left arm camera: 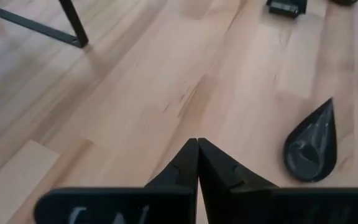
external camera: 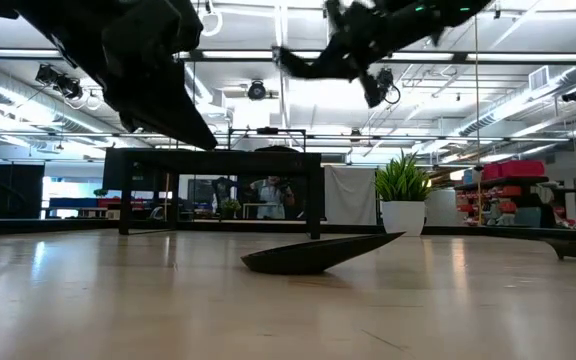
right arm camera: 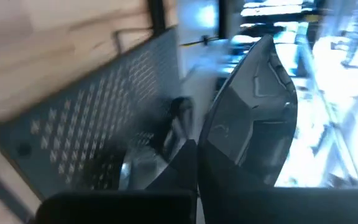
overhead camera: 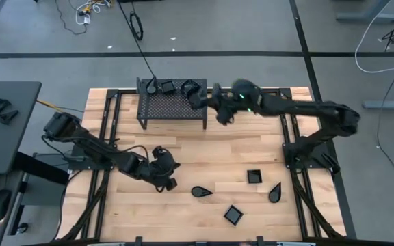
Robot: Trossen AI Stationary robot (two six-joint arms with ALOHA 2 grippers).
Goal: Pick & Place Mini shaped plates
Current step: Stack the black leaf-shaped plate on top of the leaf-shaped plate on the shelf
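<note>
Black teardrop plate [right arm camera: 253,118]: clamped in your right gripper [overhead camera: 198,96], over the mesh rack [overhead camera: 173,108]; release there.
Left gripper [left arm camera: 197,155]: fingers together, empty, front of rack.

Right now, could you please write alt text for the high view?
Right tool holds a plate over the mesh rack at the table's far edge. Left tool hovers shut beside a teardrop plate, among four plates on the wood.

You'll find no readable text, labels, brands or numbers anywhere. Pale marks on the left gripper [left arm camera: 197,163] body in its wrist view are too blurred to make out.
</note>
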